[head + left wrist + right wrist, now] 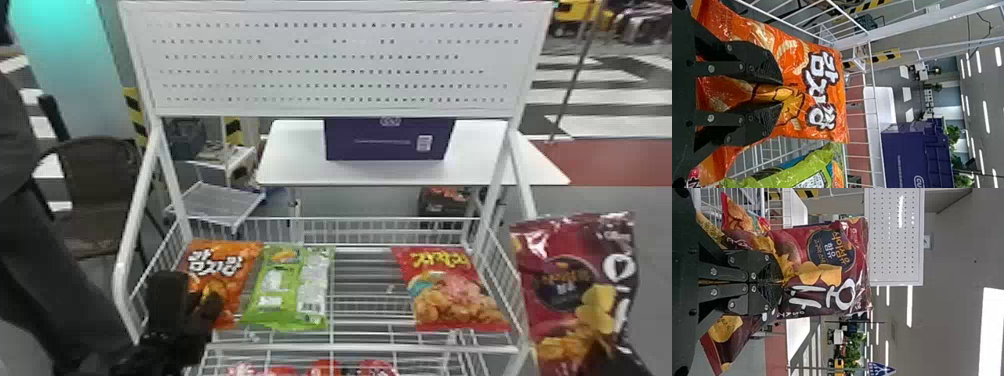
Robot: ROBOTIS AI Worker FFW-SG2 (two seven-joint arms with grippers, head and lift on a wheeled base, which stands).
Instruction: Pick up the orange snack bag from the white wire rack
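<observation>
My left claw (781,94) is nearer: its 2 fingers are closed on the near half of the orange snack bag (235,257), on the left of the white wire rack (360,348), pointing along its near-to-far long axis. My right claw (781,283) pinches a maroon snack bag (789,241).
</observation>
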